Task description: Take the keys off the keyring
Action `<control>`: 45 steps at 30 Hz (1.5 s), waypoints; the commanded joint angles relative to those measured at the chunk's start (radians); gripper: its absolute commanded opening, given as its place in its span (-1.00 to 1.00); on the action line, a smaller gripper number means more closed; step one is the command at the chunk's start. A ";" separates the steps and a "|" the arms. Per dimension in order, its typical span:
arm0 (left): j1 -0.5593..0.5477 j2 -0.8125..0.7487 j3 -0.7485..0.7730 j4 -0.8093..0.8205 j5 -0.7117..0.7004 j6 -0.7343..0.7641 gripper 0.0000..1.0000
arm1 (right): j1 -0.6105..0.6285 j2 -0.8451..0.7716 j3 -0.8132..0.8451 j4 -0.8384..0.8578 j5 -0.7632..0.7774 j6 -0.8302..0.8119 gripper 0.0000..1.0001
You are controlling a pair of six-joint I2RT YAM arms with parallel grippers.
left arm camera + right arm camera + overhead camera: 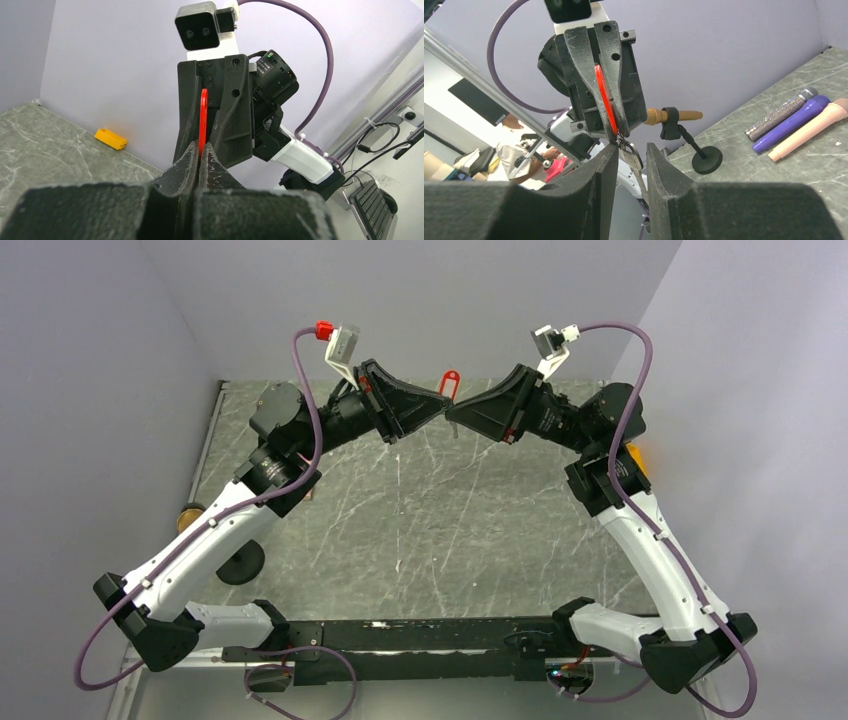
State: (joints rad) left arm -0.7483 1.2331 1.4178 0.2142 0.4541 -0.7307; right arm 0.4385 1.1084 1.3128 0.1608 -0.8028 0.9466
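Note:
Both grippers meet tip to tip in the air above the far middle of the table. My left gripper (441,408) is shut on the keyring's red tag (449,383), which stands upright out of its jaws. In the left wrist view the tag (203,117) is seen edge-on, pinched at the gripper's tips (201,150). In the right wrist view the tag (604,100) carries a thin metal ring with a silver key (632,159) hanging from it. My right gripper (631,156) is open, and the key hangs between its fingers, close to the left one.
A yellow-orange box (110,138) lies by the right wall (636,455). Three microphones, glittery (780,114), purple (791,123) and pink (809,129), lie on the marble table. A small stand with a round black base (706,161) is at the left edge (240,562).

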 commanded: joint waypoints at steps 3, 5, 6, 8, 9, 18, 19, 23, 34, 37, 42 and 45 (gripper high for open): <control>-0.001 -0.008 -0.017 0.060 -0.013 -0.042 -1.00 | 0.006 0.008 -0.005 0.099 -0.019 0.021 -0.38; -0.001 -0.008 -0.023 0.072 -0.023 -0.052 -1.00 | 0.007 0.009 -0.010 0.107 -0.021 0.026 -0.39; -0.001 -0.008 -0.026 0.077 -0.026 -0.056 -1.00 | 0.008 0.009 -0.011 0.110 -0.020 0.026 -0.39; 0.000 -0.006 -0.027 0.079 -0.030 -0.058 -1.00 | 0.008 0.010 -0.008 0.103 -0.016 0.022 -0.39; 0.000 -0.006 -0.028 0.080 -0.032 -0.058 -1.00 | 0.008 0.011 -0.006 0.102 -0.015 0.020 -0.39; -0.002 -0.006 -0.044 0.092 -0.041 -0.065 -1.00 | 0.008 0.020 -0.006 0.109 -0.010 0.023 -0.63; 0.000 -0.006 -0.047 0.095 -0.041 -0.065 -1.00 | 0.008 0.020 -0.008 0.108 -0.007 0.025 -0.70; -0.002 -0.004 -0.054 0.097 -0.041 -0.064 -1.00 | 0.007 0.015 -0.016 0.115 -0.004 0.029 -1.00; -0.002 -0.009 -0.025 0.018 -0.049 -0.021 -0.04 | 0.007 -0.042 -0.014 -0.060 -0.011 -0.101 -1.00; -0.002 -0.009 0.002 -0.015 -0.050 0.020 0.16 | 0.005 -0.069 -0.026 -0.089 -0.014 -0.113 -1.00; 0.019 -0.004 0.056 -0.064 -0.033 0.089 0.08 | 0.005 -0.092 -0.019 -0.136 -0.023 -0.140 -1.00; 0.042 0.001 0.087 -0.096 0.005 0.126 -0.04 | 0.005 -0.089 0.011 -0.198 -0.044 -0.177 -1.00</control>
State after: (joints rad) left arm -0.7345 1.2350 1.4300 0.1425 0.4099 -0.6834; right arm 0.4419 1.0264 1.2819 0.0372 -0.8207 0.8352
